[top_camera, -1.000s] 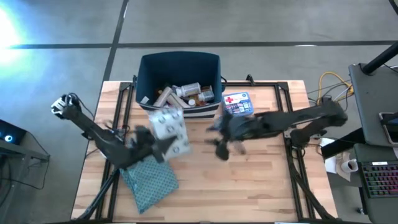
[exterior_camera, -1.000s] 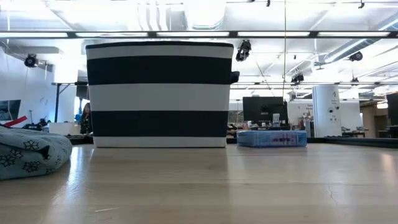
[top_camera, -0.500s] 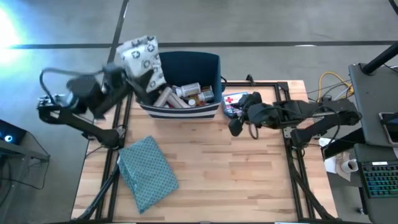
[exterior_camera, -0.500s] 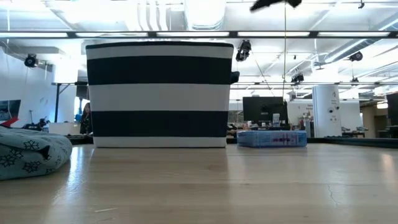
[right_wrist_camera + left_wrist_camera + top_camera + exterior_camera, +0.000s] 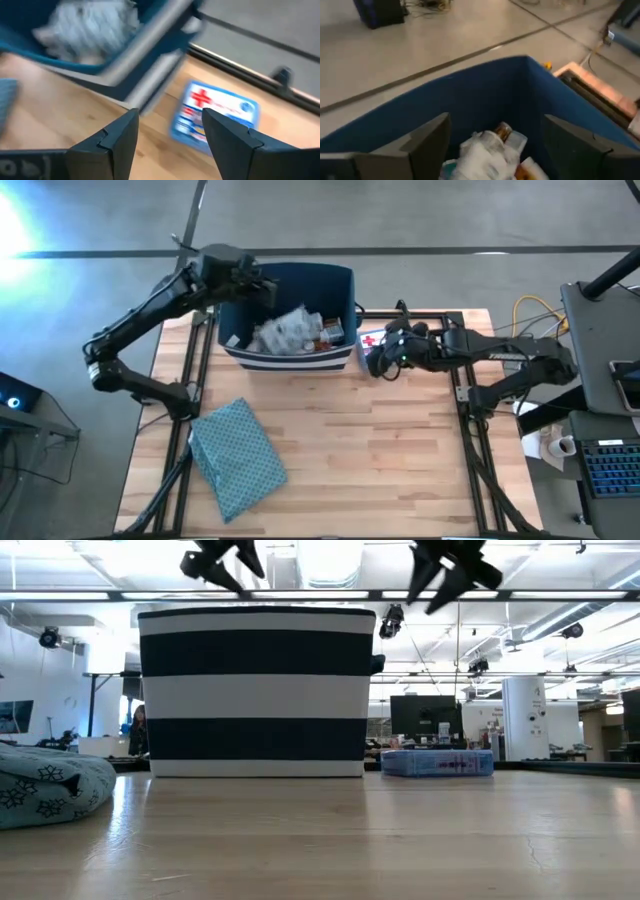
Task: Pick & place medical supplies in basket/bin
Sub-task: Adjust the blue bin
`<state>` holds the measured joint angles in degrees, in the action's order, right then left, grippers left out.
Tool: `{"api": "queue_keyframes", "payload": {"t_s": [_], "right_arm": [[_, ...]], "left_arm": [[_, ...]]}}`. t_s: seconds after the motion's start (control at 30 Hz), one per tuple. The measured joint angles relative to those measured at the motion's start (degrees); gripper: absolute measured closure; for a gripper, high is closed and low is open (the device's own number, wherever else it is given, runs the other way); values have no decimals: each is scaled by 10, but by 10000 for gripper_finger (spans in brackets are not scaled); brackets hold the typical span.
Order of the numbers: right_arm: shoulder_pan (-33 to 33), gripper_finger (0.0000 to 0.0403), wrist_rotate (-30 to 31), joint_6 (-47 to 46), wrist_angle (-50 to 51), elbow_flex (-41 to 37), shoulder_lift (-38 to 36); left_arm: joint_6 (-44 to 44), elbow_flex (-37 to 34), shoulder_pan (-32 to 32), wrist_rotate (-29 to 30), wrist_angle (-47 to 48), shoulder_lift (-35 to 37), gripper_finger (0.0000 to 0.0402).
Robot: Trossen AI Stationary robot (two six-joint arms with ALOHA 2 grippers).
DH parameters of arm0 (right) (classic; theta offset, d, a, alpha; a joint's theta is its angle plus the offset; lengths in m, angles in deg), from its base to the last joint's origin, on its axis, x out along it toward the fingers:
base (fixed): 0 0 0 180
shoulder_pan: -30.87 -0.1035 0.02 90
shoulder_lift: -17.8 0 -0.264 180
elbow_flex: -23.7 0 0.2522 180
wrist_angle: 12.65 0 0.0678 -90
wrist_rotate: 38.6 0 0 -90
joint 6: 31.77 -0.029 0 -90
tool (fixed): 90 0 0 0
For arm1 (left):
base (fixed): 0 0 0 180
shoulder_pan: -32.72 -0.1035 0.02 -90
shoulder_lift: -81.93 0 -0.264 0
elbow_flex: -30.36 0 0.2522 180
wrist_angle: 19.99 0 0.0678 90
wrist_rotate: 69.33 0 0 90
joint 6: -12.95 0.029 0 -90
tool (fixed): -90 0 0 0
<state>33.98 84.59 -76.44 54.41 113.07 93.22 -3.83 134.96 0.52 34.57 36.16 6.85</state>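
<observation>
- Sitting at the far edge of the wooden table [image 5: 400, 470], the navy striped bin [image 5: 340, 285] is the biggest thing in play; it holds white pill bottles [image 5: 322, 330] and, on top of the heap, the grey patterned pouch [image 5: 285, 332].
- Lying flat on the near left part of the table, the teal dotted cloth [image 5: 238, 458] is no supply, and I judge it should be left alone.
- The left gripper [image 5: 262, 285] hangs over the bin's far left corner with its fingers spread and nothing between them; the left wrist view looks at a slant onto the pouch, so this drop looks done.
- The right gripper [image 5: 385, 360] is above the blue-white red-cross box [image 5: 372, 340], which rests on the table just right of the bin; its fingers stand apart and empty, the box framed between them in the right wrist view.
- The step in hand, as I read it, is the approach to that box, seemingly the last supply outside the bin.
- The next move calls for lowering until the fingers straddle the box, pinching it, and carrying it over the rim without brushing the bin's soft wall.
</observation>
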Motion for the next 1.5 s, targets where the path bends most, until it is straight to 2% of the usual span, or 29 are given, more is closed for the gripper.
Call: {"api": "queue_keyframes", "payload": {"t_s": [0.2, 0.33, 0.43, 0.57, 0.73, 0.87, 1.0, 1.17, 1.3, 1.5], "right_arm": [[45, 193, -8, -57, 105, -6, 1], [90, 193, -68, -59, 106, -23, 17], [138, 193, -58, -60, 86, -43, 44], [223, 193, -41, -66, 55, -59, 94], [338, 193, -114, -38, 31, -60, 178], [397, 193, -163, -2, 13, -46, 248], [427, 193, -167, 15, 11, -11, 293], [436, 193, -167, 17, -27, 28, 313], [436, 193, -167, 40, -71, 31, 322], [442, 193, -198, 39, -66, 31, 362]], "left_arm": [[56, 23, 18, 0, -4, 0, 106], [60, 22, 65, -8, -13, 24, 105], [60, 21, 100, -6, -11, 36, 105], [34, 21, 145, -4, -10, 43, 105], [10, 18, 191, -4, -10, 40, 105], [-9, 8, 213, -3, -14, 34, 105], [-36, -10, 218, -2, -16, 26, 105], [-63, -53, 219, -2, -26, 26, 105], [-83, -80, 219, -2, -53, 26, 105], [-100, -74, 221, -3, -100, 27, 105]]}}
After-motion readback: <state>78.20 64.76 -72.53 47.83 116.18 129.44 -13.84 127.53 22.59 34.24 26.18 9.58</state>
